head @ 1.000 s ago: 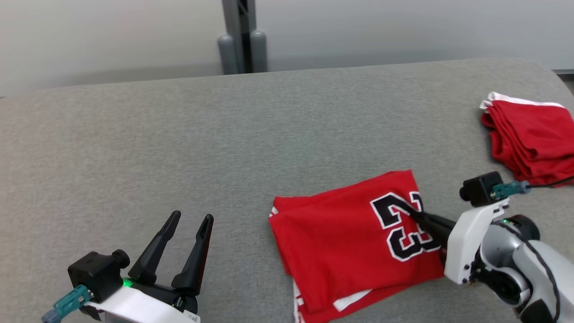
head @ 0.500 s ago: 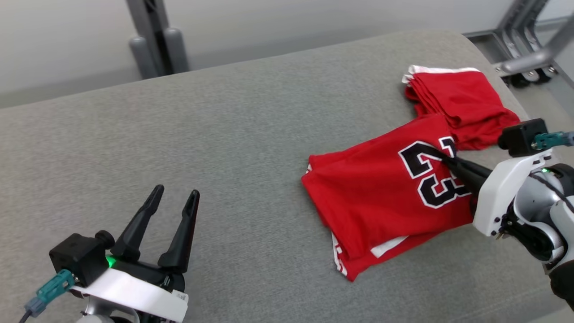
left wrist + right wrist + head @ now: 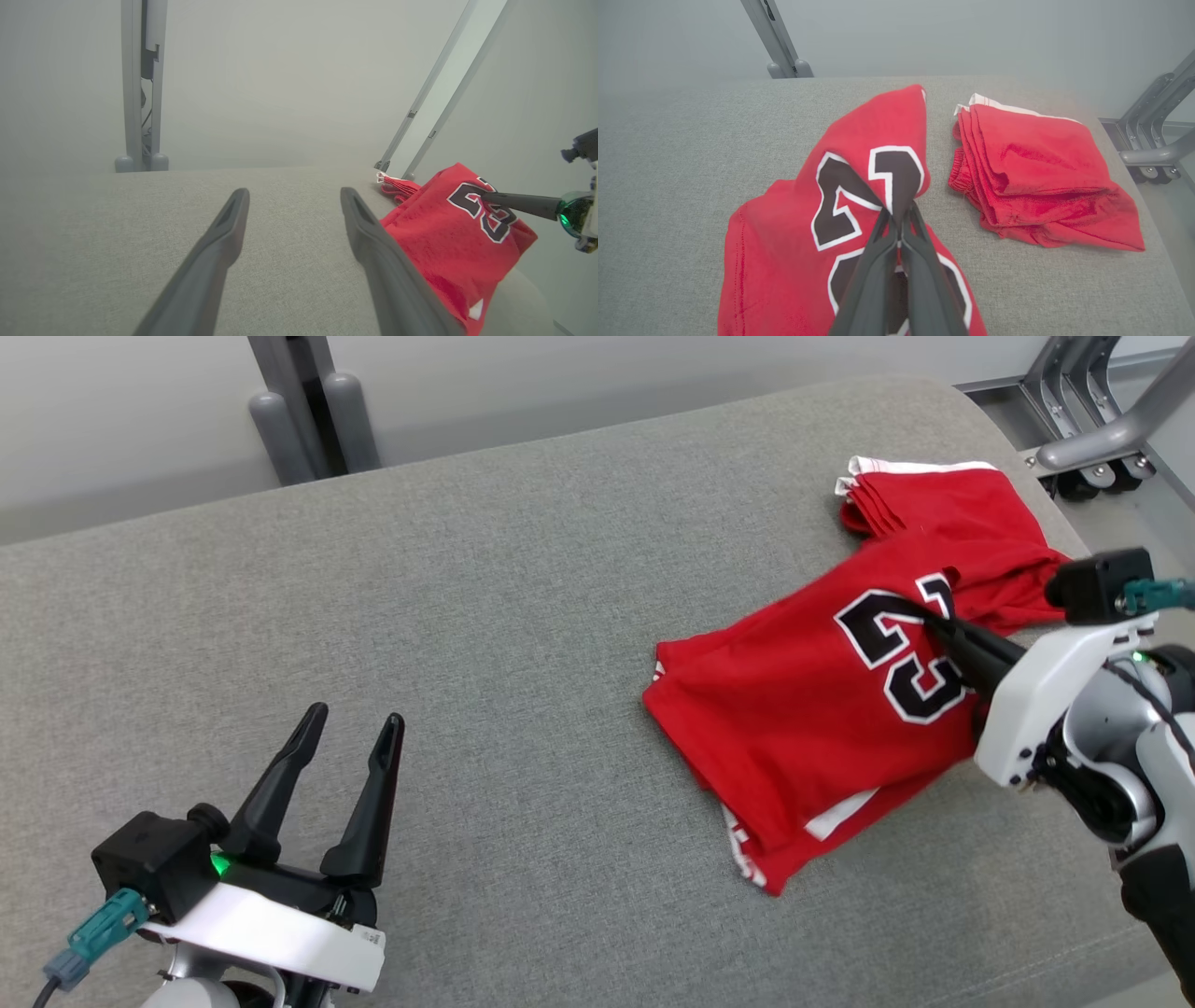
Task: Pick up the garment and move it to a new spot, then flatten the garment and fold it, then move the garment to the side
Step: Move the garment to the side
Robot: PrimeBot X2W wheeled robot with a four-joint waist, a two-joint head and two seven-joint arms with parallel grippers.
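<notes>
1. Two fingers of the left gripper (image 3: 357, 717) are standing wide apart, holding nothing, above the grey padded surface (image 3: 523, 616).
2. Folded red garment (image 3: 803, 728) is lying right of centre.
3. Right gripper (image 3: 924, 619) is pinching its numbered part, raising it.
4. Red folded pile (image 3: 943, 504) is lying just beside.

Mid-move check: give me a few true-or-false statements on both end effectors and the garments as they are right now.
1. The right end effector is shut on the jersey. True.
2. The left end effector is open and empty above the grey surface. True.
3. The jersey is spread out in a single layer. False: it is folded, with its layered edges showing.
4. The jersey is the only garment there. False: a second folded red garment lies beyond it.
</notes>
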